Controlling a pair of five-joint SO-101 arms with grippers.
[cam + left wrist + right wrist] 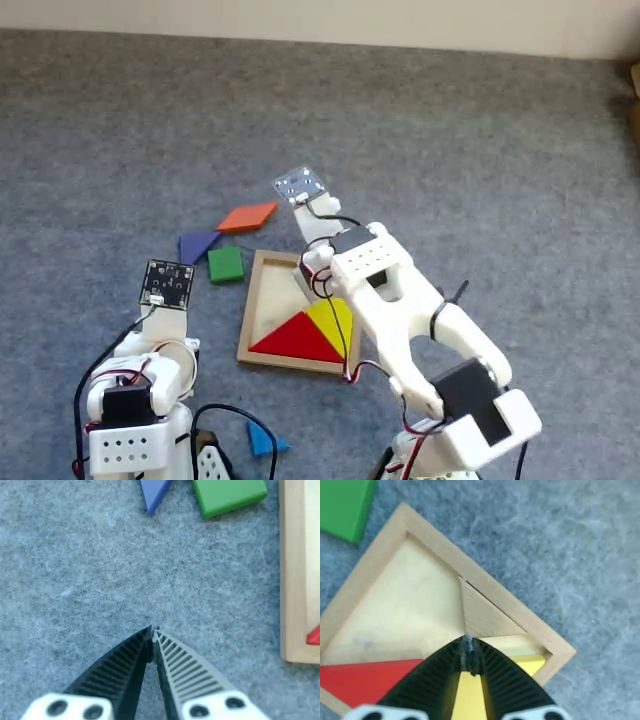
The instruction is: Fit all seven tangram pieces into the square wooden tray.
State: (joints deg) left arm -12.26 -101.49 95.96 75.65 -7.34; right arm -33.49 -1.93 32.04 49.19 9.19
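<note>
The square wooden tray [262, 262] holds a red triangle [293, 340] and a yellow triangle [335, 316]. A plain wood triangle [482, 614] lies along the back side of the tray [380, 542]. My right gripper [469, 651] is shut, its tips at that triangle's edge, above the yellow piece [465, 695] and beside the red one [365, 677]. My left gripper [152, 630] is shut and holds nothing, low over the carpet to the left of the tray [291, 580]. On the carpet lie a green square [225, 264], a dark blue triangle [197, 243], an orange parallelogram [247, 216] and a small blue triangle [263, 438].
Grey carpet covers the whole table. The right arm [400, 300] stretches across the tray's right side. The left arm [140, 390] stands at the front left, with cables near the small blue triangle. Open carpet lies to the back and the right.
</note>
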